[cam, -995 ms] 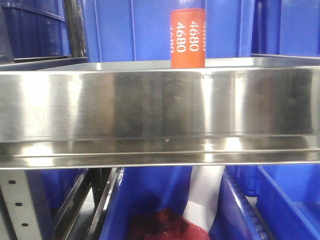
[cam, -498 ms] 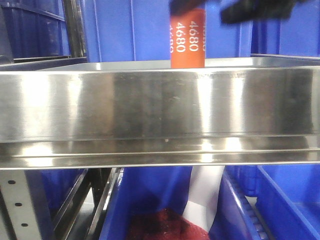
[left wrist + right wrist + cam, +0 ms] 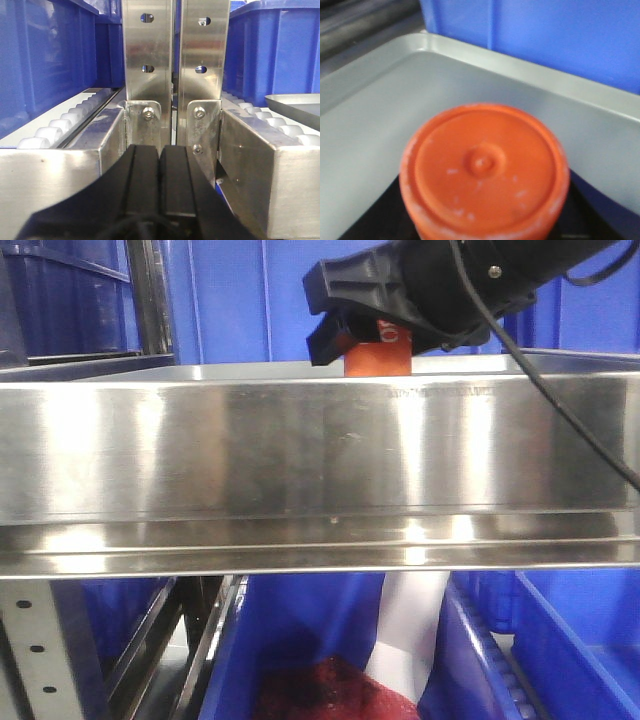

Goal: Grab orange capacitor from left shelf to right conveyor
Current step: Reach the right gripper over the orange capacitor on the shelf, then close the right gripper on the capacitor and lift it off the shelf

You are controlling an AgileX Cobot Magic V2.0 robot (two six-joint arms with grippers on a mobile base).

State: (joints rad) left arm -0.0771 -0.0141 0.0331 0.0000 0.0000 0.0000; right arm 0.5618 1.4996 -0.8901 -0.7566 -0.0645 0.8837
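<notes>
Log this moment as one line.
phase: reach to grasp | right gripper: at top of orange capacitor, closure unclear | orange capacitor: upright on left shelf | left gripper: shut, empty

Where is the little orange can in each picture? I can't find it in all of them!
Front view: the orange capacitor peeks out at top middle, above the front lip of the steel shelf, mostly hidden by the right gripper.
Left wrist view: not in it.
Right wrist view: its round top fills the lower middle, seen from above.
Shared landmark: blue bins show in every view.
</notes>
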